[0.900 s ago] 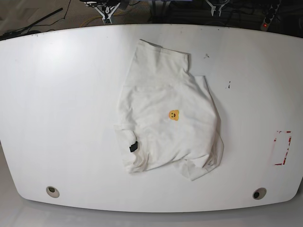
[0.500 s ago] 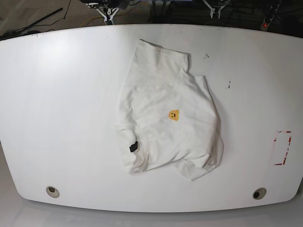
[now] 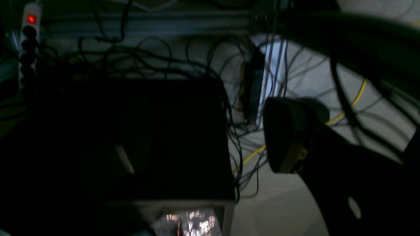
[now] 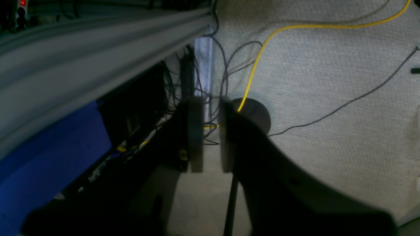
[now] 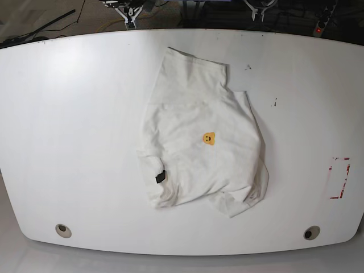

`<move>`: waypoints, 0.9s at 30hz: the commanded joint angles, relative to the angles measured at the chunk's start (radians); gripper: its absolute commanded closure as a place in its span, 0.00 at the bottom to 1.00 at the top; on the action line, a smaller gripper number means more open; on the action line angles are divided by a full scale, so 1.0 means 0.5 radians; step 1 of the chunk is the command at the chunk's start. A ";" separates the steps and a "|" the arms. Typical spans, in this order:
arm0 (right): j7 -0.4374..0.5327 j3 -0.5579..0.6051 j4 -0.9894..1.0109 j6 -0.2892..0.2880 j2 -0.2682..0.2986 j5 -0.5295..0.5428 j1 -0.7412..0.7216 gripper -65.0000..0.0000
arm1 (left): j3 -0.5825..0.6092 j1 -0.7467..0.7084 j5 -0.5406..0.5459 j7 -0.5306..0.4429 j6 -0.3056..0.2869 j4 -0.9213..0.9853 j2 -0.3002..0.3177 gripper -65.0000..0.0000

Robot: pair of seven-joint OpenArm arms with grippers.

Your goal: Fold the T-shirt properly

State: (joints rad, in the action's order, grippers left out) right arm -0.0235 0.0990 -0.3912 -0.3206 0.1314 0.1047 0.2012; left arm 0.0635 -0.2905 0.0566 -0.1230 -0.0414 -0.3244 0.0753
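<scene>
The white T-shirt [image 5: 199,136] lies rumpled and partly folded in the middle of the white table [image 5: 74,125]. Its small orange bear face [image 5: 209,138] faces up and a black tag [image 5: 161,177] shows at its lower left edge. Both arms are drawn back beyond the table's far edge, well away from the shirt. Only the white tips of my right gripper [image 5: 129,8] and my left gripper [image 5: 259,8] show in the base view. In the right wrist view my right gripper [image 4: 210,108] hangs over the floor, its fingers nearly together and empty. The left wrist view is dark; one finger [image 3: 285,137] stands far to the right, with nothing held.
Two round holes [image 5: 63,230] [image 5: 311,232] sit near the table's front edge, and a red-marked rectangle [image 5: 339,178] lies at the right. Behind the table are carpet, cables including a yellow one [image 4: 256,55], a dark box [image 3: 131,137] and a power strip [image 3: 29,29].
The T-shirt has not moved. The gripper tips at the table's far edge have shifted slightly further back out of the base view.
</scene>
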 commanded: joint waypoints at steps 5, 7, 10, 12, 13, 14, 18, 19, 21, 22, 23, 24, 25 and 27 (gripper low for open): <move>-0.099 -0.003 -0.376 -0.014 0.015 0.004 0.231 0.89 | -0.003 -0.197 0.002 -0.001 0.005 -0.215 0.020 0.26; -0.151 -0.006 -0.496 -0.014 0.018 0.004 0.308 0.89 | -0.003 -0.268 0.002 -0.001 0.005 -0.310 0.020 0.26; -0.169 -0.006 -0.692 -0.014 0.021 0.004 0.434 0.89 | -0.003 -0.387 0.002 -0.001 0.005 -0.482 0.020 0.26; -0.176 -0.006 -0.824 -0.014 0.027 0.004 0.520 0.89 | -0.003 -0.485 0.002 0.002 0.005 -0.632 0.020 0.26; -0.176 -0.009 -0.889 -0.014 0.030 0.007 0.566 0.89 | -0.003 -0.538 0.002 0.002 0.005 -0.706 0.020 0.26; -0.179 -0.009 -0.916 -0.014 0.030 0.007 0.590 0.89 | -0.003 -0.571 0.002 0.002 0.005 -0.746 0.023 0.26; -0.215 -0.009 -1.116 -0.014 0.033 0.007 0.738 0.89 | -0.003 -0.762 0.002 0.002 0.005 -1.016 0.041 0.26; -0.215 -0.018 -1.180 -0.014 0.033 0.007 0.790 0.89 | -0.003 -0.826 0.002 0.002 0.005 -1.105 0.066 0.26; -0.219 -0.083 -1.297 -0.014 0.033 0.007 0.876 0.89 | -0.003 -0.927 0.002 0.002 0.005 -1.258 0.102 0.26; -0.225 -0.123 -1.358 -0.014 0.030 0.004 0.922 0.89 | -0.003 -0.979 0.002 0.002 0.005 -1.338 0.115 0.26; -0.225 -0.166 -1.438 -0.014 0.027 0.004 0.980 0.89 | -0.003 -1.044 0.002 0.005 0.005 -1.430 0.121 0.26; -0.225 -0.187 -1.493 -0.017 0.024 0.004 1.020 0.89 | -0.003 -1.090 0.002 0.005 0.005 -1.498 0.121 0.26; -0.225 -0.206 -1.548 -0.020 0.024 0.004 1.060 0.89 | -0.003 -1.133 0.002 0.005 0.005 -1.562 0.121 0.26; -0.225 -0.215 -1.693 -0.023 0.024 0.004 1.164 0.89 | -0.009 -1.259 0.005 0.005 0.005 -1.734 0.170 0.26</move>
State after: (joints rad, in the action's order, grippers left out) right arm -0.1368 -0.0071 -1.1599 -0.3206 0.1394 0.1059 0.7303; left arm 0.0578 -0.8509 0.0597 -0.1177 -0.0311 -1.1236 0.1474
